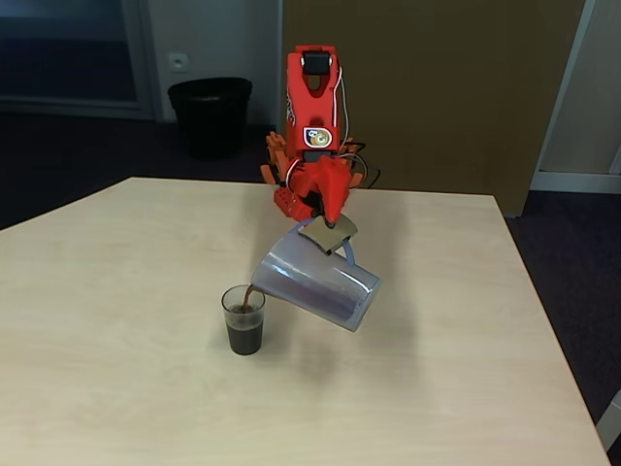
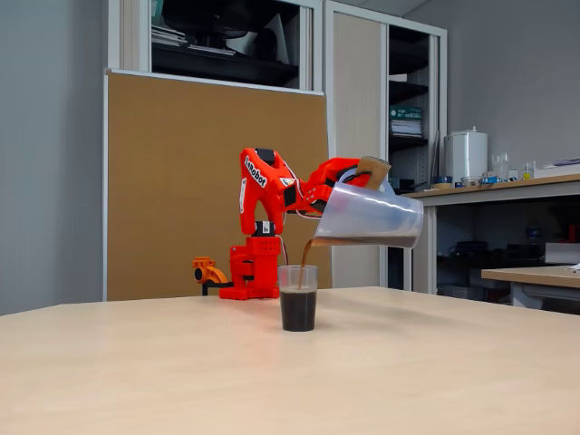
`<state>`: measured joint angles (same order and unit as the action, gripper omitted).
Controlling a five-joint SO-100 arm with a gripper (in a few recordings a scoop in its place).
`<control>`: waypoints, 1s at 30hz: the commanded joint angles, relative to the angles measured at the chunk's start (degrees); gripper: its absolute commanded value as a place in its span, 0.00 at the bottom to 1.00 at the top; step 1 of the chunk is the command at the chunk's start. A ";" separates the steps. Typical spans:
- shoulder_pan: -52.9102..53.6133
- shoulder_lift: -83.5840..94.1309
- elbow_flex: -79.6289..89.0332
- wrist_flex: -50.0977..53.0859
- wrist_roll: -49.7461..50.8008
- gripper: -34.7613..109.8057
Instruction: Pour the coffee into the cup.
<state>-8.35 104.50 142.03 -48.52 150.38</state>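
Pouring is under way: the red arm's gripper (image 1: 330,216), closed on the cardboard tab of a translucent jug (image 1: 320,282), holds it tipped above the table (image 1: 116,388). A thin stream of coffee (image 2: 306,249) falls into the cup (image 2: 298,297), near the table's middle and over half full. Tilting further risks overflow or a splash past the rim.

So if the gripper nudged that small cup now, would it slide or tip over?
Probably slide rather than tip: the cup stands upright on the smooth table, and the coffee filling well over half of it keeps its weight low. Its thin clear plastic wall looks likely to flex if squeezed. A sharp nudge might slosh liquid out, since the top is open.
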 commanded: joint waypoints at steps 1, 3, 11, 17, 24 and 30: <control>-0.26 0.79 -2.37 -2.29 0.62 0.24; -0.18 0.97 -2.29 -1.67 -1.05 0.24; -0.35 1.32 -2.20 3.69 -11.43 0.24; -0.44 1.14 -3.52 8.35 -17.67 0.24; -0.18 1.14 -5.62 14.33 -23.99 0.24; -1.41 1.14 -9.93 21.09 -30.67 0.24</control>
<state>-8.35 104.50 135.79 -28.83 121.64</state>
